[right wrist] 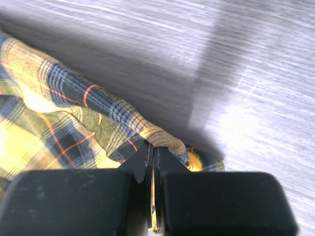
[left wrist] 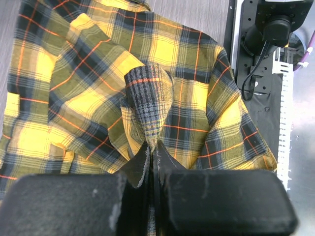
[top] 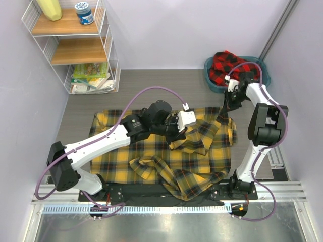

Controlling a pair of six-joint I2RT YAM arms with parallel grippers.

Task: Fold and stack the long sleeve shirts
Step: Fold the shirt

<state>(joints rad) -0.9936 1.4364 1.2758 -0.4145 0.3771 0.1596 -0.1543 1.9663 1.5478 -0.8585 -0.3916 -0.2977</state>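
The yellow shirt (top: 151,161) lies rumpled across the middle of the table (top: 151,85), its near edge spilling over the table's front by the arm bases. The red shirt (top: 232,63) sits bunched in the basin (top: 208,76) at the far right corner. The left gripper (left wrist: 151,152) has its jaws clamped together on a raised ridge of yellow cloth near the shirt's centre. The right gripper (right wrist: 153,153) is likewise pinched tight on a thin rolled edge at the shirt's far right corner. To do this fold well, both arms should probably rise together and keep the cloth lightly taut between the two pinches. They should then carry it over in one even sweep, so the edge lands straight rather than dragging the loose folds beneath into a heap, and let go only once the cloth is flat. Which part each gripper holds is hard to say. The left may have a sleeve or placket, but the creases hide it, and the number of layers in either pinch cannot be told. The left arm covers the shirt's upper middle from above, the right wrist view is blurred, and most of the red shirt is buried in its own folds.
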